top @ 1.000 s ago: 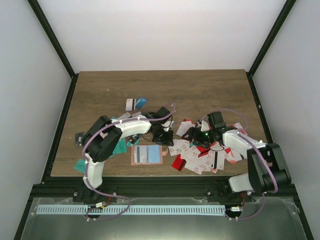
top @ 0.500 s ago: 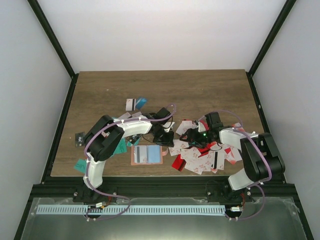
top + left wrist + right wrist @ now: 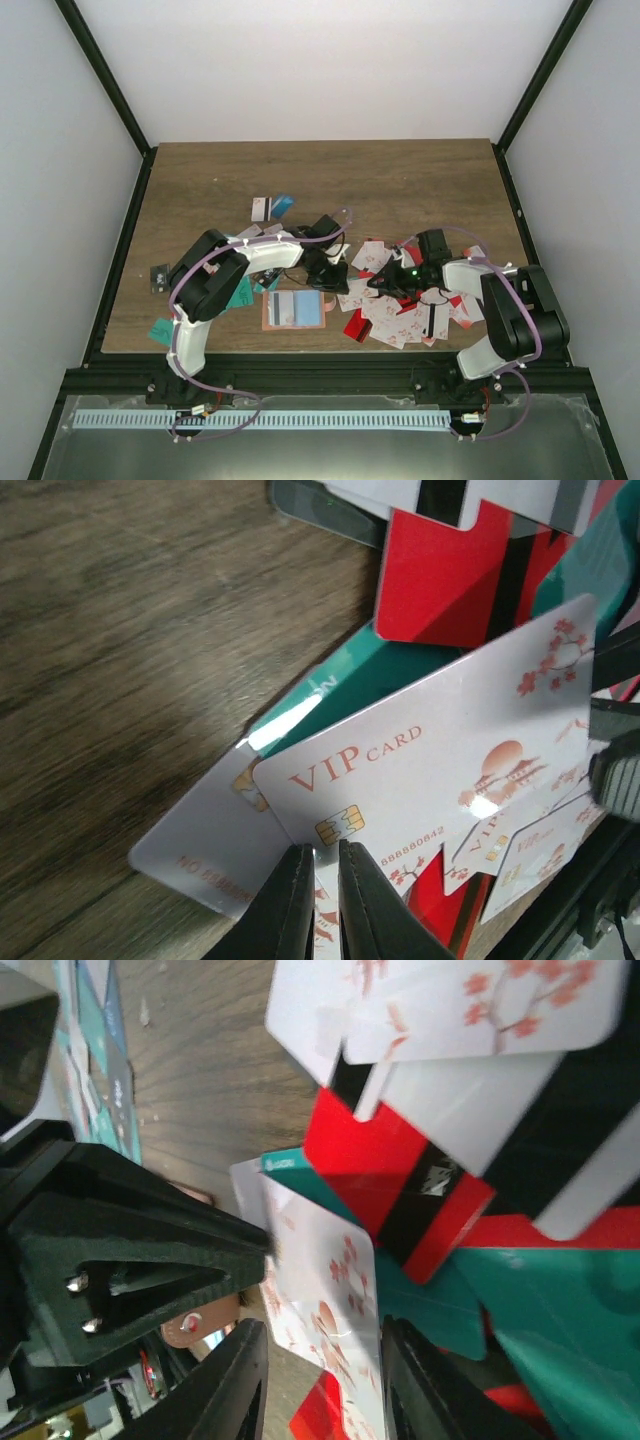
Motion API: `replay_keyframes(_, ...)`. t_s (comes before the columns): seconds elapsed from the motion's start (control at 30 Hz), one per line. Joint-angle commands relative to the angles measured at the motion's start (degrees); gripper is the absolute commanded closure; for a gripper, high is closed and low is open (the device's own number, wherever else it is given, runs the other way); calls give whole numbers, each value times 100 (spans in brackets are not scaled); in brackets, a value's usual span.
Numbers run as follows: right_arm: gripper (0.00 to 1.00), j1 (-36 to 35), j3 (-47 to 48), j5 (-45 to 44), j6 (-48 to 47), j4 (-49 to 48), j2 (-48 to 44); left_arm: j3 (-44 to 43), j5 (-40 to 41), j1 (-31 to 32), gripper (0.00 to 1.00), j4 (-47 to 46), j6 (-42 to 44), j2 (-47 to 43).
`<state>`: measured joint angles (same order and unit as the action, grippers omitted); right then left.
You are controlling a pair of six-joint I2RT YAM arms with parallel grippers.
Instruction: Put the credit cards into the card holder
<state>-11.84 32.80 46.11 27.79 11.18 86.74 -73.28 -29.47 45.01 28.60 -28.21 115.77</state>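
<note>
Holder: the salmon-pink rectangular folding card holder [image 3: 296, 310] lies opened flat on the brown wood-grain bench [image 3: 400, 180], near the front edge and just left of centre. Its slots face up, and some cards seem to be seated in them. Lying open like this, it is ready to be loaded from above.

Left arm: the left fingers [image 3: 303, 880] are all but closed, pinching the near edge of a white plastic VIP card with a gold chip and red blossom print [image 3: 430, 770]. The card stands tilted up off the heap of loose red, teal and white cards [image 3: 410, 315] just right of the holder. I judge it is raised to offer its free end.

Right arm: the right fingers [image 3: 248, 1365] are part-way apart, one on each side of the same white card and facing the left fingers. I cannot tell whether they press on it.

This reads as a hand-over or re-grip. A flat card is awkward to take off the bench and easier to take by an edge in the air.

Other cards: a small group far left [image 3: 270, 207].

Insertion has not begun.
</note>
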Motion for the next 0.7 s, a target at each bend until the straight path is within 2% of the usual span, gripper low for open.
replay_keyframes(0.0,71,-19,-16,467,-29,-240,80,227,61,51,90,-77,83,164)
replay_keyframes(0.33,98,-19,-22,581,-33,-287,175,271,2,50,90,-152,57,-83)
replay_keyframes(0.67,99,-22,362,600,-137,249,-341,360,346,-269,84,269,181,-1522)
